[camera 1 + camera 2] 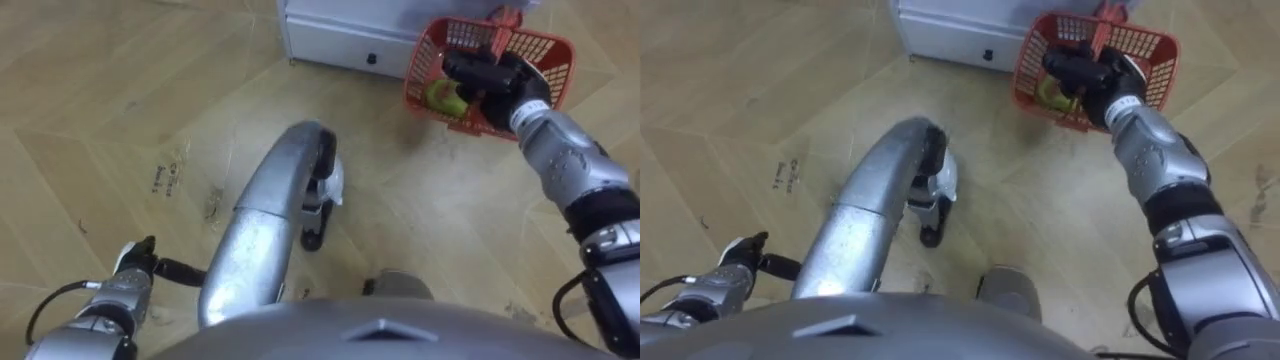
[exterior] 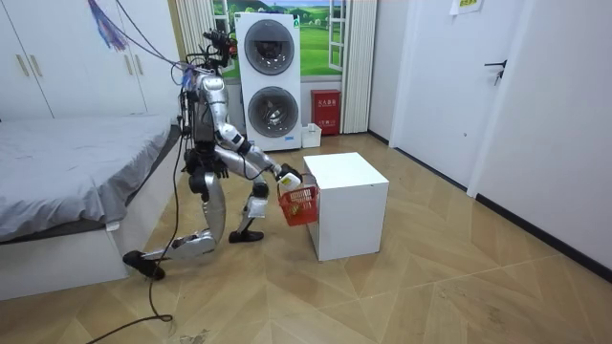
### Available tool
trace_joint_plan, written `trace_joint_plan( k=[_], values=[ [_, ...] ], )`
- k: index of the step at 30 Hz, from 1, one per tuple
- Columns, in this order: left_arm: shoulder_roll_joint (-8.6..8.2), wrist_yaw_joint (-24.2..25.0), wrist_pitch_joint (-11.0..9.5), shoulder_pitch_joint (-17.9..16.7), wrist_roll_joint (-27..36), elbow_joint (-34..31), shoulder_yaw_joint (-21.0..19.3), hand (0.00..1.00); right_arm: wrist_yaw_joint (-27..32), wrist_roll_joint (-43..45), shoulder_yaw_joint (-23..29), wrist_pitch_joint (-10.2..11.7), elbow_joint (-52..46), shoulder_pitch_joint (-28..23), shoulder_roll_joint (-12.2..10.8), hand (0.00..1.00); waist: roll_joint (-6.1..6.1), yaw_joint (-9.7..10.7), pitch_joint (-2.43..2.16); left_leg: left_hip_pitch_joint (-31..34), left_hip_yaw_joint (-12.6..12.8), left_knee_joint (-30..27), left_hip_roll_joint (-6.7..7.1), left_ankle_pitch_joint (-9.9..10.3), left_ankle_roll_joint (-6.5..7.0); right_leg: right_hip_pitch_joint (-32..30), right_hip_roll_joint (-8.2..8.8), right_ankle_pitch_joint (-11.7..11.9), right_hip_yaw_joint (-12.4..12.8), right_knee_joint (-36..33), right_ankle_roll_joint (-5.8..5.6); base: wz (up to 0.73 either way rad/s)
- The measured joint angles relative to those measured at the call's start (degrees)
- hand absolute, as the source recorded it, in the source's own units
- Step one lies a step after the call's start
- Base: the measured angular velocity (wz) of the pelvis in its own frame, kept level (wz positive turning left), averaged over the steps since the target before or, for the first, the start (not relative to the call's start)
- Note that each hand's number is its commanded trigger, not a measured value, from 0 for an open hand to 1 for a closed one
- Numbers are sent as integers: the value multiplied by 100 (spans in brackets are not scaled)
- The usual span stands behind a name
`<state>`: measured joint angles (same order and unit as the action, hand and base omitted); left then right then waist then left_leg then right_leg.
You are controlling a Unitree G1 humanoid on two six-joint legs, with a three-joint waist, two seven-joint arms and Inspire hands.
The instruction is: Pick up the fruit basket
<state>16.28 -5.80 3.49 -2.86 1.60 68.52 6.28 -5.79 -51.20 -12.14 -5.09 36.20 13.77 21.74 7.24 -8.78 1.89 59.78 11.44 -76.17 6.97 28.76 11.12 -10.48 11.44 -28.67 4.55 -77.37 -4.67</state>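
Light was even and soft around my right hand; beneath it the fruit basket cast only a faint shadow (no glare) on the pale wooden floor.

On my feed the herringbone wood floor carries a white cube counter mid-room. The bed stands at the room view's left, and stacked washing machines stand against the far wall.

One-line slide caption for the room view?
Robot in a low lunge beside the bed, right hand gripping the red fruit basket, held up beside the white cabinet.
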Motion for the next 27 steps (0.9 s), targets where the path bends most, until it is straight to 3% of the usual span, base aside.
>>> trace_joint_plan(
  k=[1, 2, 3, 5, 7, 11, 15, 16, 20, 27],
  values=[
    [-7, -59, 16, -106, -8, -4, -48, 0, -40, 33, 16, 1, -235, -131, -72, 100, -15, 41, -32, -405, -6, 478, 4, -76, 26, -21, 47, 679, -20, 254, -15, -28],
    [-4, -99, 28, -130, -19, -3, -69, 0, -75, 33, 17, 2, -317, -177, -103, 100, -24, 74, -37, -610, -13, 723, 4, -132, 39, -76, 53, 922, -58, 320, -43, -29],
    [-3, -167, 27, -145, -126, -5, -125, 0, -143, 82, 16, 1, -384, -226, -145, 100, -67, 93, -60, -1035, -63, 1234, -13, -264, 54, -234, 41, 1022, -162, 387, -73, -30],
    [-4, -267, 4, -180, -319, -41, -140, 0, -185, 109, 13, 2, -394, -328, -191, 100, -143, 76, -96, -1732, -109, 2043, -56, -518, 35, -448, -39, 685, -374, 591, -90, -34],
    [-6, -281, -41, -360, -351, -245, -163, 0, -210, 295, -23, -4, -591, -484, -219, 100, -232, 40, -153, -2570, -91, 3107, -175, -864, -22, -571, -26, 411, -679, 1599, -126, -57],
    [-40, -442, 32, -571, -371, -514, -169, 0, -330, 416, -16, -3, -858, -530, -240, 100, -234, 32, -155, -3367, -39, 4091, -352, -1209, -132, -147, -84, 424, -1234, 3818, -115, -36],
    [-127, -522, 186, -668, -518, -654, -185, 0, -362, 428, -9, -9, -1139, -558, -239, 100, -133, 34, -173, -3525, 0, 4426, -385, -1384, -208, 310, -206, 509, -1498, 4946, -55, -13],
    [-176, -529, 250, -672, -640, -668, -218, 0, -362, 495, -12, -12, -1260, -571, -240, 100, -130, 14, -174, -3555, 13, 4519, -420, -1447, -242, 408, -249, 588, -1576, 5207, -86, -12],
    [-245, -528, 337, -820, -861, -871, -374, 0, -358, 597, -11, -67, -1613, -638, -238, 100, -96, 15, -176, -3860, 7, 4906, -460, -1699, -352, 726, -360, 802, -1634, 5663, 4, -3],
    [-253, -516, 410, -882, -857, -837, -387, 0, -356, 634, -20, -92, -2228, -635, -221, 100, -58, -100, -159, -4269, -15, 5246, -590, -1962, -543, 1051, -528, 978, -1727, 5870, 204, -4]
  ],
)
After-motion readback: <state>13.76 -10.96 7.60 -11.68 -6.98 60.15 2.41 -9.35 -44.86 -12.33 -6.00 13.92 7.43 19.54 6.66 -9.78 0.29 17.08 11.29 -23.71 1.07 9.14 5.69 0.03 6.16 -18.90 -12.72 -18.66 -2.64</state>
